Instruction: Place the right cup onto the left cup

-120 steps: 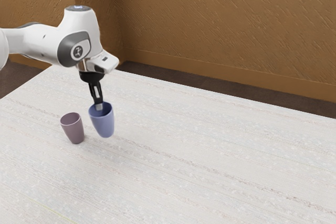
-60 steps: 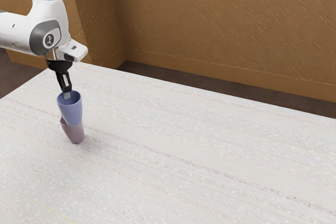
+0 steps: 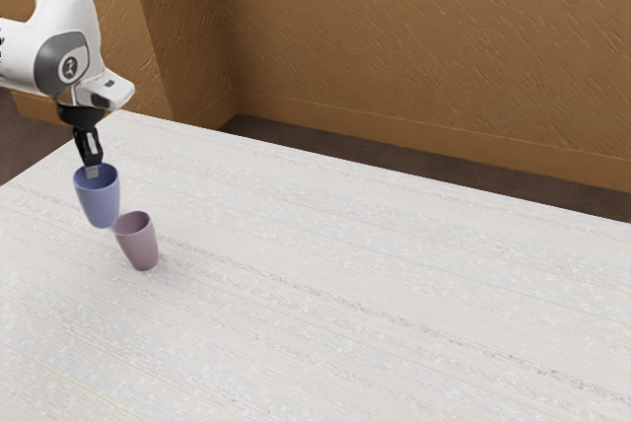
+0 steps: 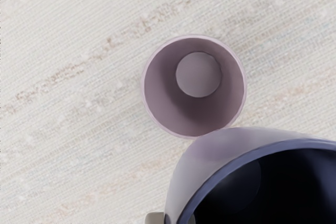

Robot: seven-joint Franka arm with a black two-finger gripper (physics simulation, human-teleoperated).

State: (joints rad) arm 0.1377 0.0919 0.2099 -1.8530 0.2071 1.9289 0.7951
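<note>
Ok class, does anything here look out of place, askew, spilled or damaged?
Nothing looks spilled or damaged. One oddity for stacking: the gripper holds the blue cup by its rim, off to one side of the upright mauve cup, not centred over it.

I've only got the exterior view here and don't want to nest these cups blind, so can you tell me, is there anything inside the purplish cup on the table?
Observer: Nothing. The wrist view looks down into the purplish cup, and its bottom is bare.
Operator: Okay, and the blue cup, what's the pincer doing outside its rim? I just see the bit inside.
Observer: The wrist view shows one fingertip at the outer side of the blue cup's wall, so the wall is pinched between inside and outside.
</note>
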